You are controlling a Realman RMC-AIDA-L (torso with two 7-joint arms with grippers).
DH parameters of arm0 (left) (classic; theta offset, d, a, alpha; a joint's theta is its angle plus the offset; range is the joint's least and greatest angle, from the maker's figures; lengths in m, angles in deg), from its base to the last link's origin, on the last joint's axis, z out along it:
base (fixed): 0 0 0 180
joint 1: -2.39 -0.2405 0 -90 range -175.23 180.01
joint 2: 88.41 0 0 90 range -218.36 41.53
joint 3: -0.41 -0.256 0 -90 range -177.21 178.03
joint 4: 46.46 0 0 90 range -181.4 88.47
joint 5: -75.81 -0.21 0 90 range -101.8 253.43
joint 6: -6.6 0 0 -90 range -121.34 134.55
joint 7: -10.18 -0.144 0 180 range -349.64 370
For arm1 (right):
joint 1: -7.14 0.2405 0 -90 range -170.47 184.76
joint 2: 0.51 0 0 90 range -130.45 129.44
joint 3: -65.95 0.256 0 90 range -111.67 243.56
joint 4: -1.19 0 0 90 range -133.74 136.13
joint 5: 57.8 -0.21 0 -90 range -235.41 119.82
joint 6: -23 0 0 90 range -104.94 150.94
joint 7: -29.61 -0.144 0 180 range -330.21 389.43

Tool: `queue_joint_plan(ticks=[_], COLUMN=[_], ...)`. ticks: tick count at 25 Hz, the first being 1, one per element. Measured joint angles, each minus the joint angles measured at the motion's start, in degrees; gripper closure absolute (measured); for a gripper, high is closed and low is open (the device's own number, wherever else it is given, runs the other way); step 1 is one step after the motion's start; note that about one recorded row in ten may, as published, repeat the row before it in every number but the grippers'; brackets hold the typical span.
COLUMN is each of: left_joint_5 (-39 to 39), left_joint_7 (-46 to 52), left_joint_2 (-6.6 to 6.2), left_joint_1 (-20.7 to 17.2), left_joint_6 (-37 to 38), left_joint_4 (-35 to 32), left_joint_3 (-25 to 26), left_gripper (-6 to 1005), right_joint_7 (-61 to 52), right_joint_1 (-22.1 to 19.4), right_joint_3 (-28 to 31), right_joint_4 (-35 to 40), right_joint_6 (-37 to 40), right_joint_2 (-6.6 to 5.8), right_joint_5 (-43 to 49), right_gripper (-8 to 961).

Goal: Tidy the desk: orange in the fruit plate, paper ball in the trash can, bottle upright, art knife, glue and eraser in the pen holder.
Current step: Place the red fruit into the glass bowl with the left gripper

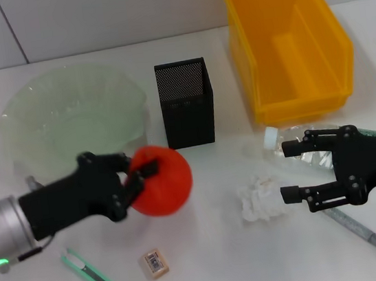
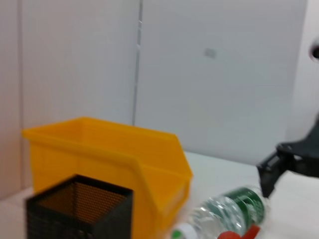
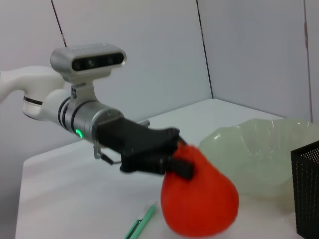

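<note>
1. Orange (image 1: 160,180) sat clamped in my left jaws (image 1: 135,178) at lower centre-left of the head frame, just below the near rim of the fruit plate (image 1: 24,106), which filled the upper left. In the right wrist view the fruit seemed to hang clear of the desk (image 1: 211,262), though I could not be certain of the gap.
2. The grip was on the pinched top, so I judged the fruit could swing or slip. The sound way was to carry it level and slowly over the wavy rim, lower it to the middle of the dish, and part the jaws only once it rested there.
3. My right jaws (image 1: 295,171) stood apart at lower right, holding nothing, just beside the paper ball (image 1: 260,200) and over the bottle (image 1: 293,146), which lay on its side below the trash can (image 1: 290,44).
4. Nothing looked put away yet. The art knife (image 1: 95,279) lay at lower left, the eraser (image 1: 153,263) near it, and the glue (image 1: 359,230) at lower right under my right arm. The pen holder (image 1: 186,103) stood at upper centre between plate and bin, and the mouth of it that the left wrist view showed had nothing in it.
5. The risk I weighed: releasing too high could send the orange rolling across the glass.
</note>
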Motion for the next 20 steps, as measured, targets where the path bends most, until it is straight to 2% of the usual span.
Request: queue_joint_plan(ticks=[2, 3, 6, 12, 18, 19, 20], left_joint_5=[0.0, 0.07, 2.18, 3.84, 4.62, 4.63, 4.63], left_joint_7=[0.0, 0.18, -0.61, -2.03, -4.26, -5.93, -5.93], left_joint_2=[0.0, 0.03, 0.17, 0.12, 0.22, 0.23, 0.23], left_joint_1=[0.0, -0.8, -0.79, -0.36, 3.13, 5.55, 5.55], left_joint_6=[0.0, 0.34, 0.38, -0.08, -4.77, -6.94, -6.94], left_joint_4=[0.0, -1.49, -1.63, -1.69, 1.67, 5.19, 5.19], left_joint_3=[0.0, 3.21, 7.97, 9.09, 12.51, 14.55, 14.55], left_gripper=[893, 898, 912, 933, 939, 939, 939], right_joint_7=[0.0, 0.0, 0.06, 0.16, 0.78, 0.81, 0.81], right_joint_1=[0.0, 0.0, 0.06, 0.35, 0.42, 0.43, 0.45], right_joint_3=[0.0, -0.02, -0.38, -0.58, -0.62, -0.62, -0.62], right_joint_4=[-0.06, -0.15, -0.91, -1.5, -1.52, -1.52, -1.52], right_joint_6=[-0.03, -0.04, -0.13, -0.23, -0.25, -0.25, -0.25], right_joint_2=[0.03, 0.05, 0.06, 0.07, 0.08, 0.08, 0.08], right_joint_5=[0.02, 0.05, 0.1, 0.16, 0.18, 0.18, 0.18], right_gripper=[122, 122, 122, 122, 123, 123, 123])
